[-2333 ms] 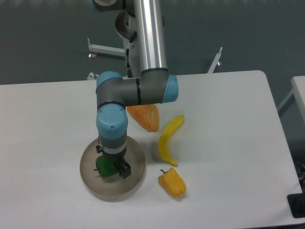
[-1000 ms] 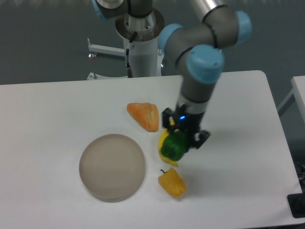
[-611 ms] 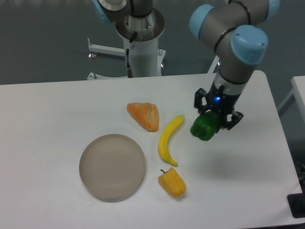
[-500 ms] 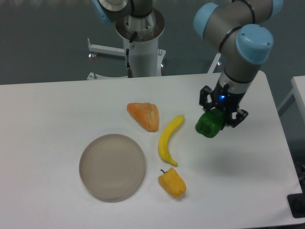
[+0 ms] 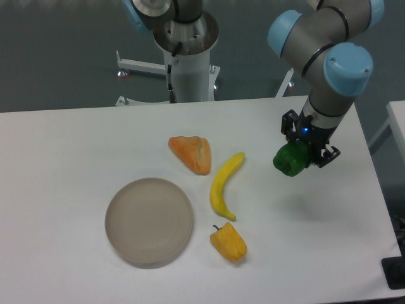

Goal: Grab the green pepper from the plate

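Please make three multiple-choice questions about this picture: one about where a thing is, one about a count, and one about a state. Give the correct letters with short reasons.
1. Where is the green pepper?
A. on the plate
B. in the gripper, above the right part of the table
C. beside the yellow-orange pepper

2. How many things lie on the plate?
A. none
B. one
C. two

3. What is the state of the gripper?
A. open and empty
B. shut on the banana
C. shut on the green pepper

Answers:
1 B: the pepper hangs in the gripper, its shadow on the table below it.
2 A: the plate's surface is bare; the banana, the yellow-orange pepper and the orange piece lie on the table.
3 C: the black fingers sit on both sides of the pepper.
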Motion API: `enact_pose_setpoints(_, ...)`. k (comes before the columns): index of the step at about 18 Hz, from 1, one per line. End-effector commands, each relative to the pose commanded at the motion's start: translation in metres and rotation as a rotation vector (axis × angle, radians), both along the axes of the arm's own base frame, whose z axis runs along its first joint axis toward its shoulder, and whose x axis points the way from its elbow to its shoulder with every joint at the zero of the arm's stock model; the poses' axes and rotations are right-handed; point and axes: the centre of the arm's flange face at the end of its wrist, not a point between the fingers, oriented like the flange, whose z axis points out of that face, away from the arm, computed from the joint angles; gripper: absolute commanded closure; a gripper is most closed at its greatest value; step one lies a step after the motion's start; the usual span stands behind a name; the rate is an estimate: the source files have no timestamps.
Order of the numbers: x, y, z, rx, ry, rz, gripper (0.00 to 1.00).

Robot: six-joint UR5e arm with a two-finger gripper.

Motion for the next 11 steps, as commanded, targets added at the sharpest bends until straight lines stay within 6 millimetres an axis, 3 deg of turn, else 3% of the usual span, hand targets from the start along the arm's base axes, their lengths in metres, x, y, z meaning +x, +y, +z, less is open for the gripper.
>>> enact_pose_setpoints(11,0.0011,0.0027,-0.0057,-0.023,0.011,-0.028,0.94)
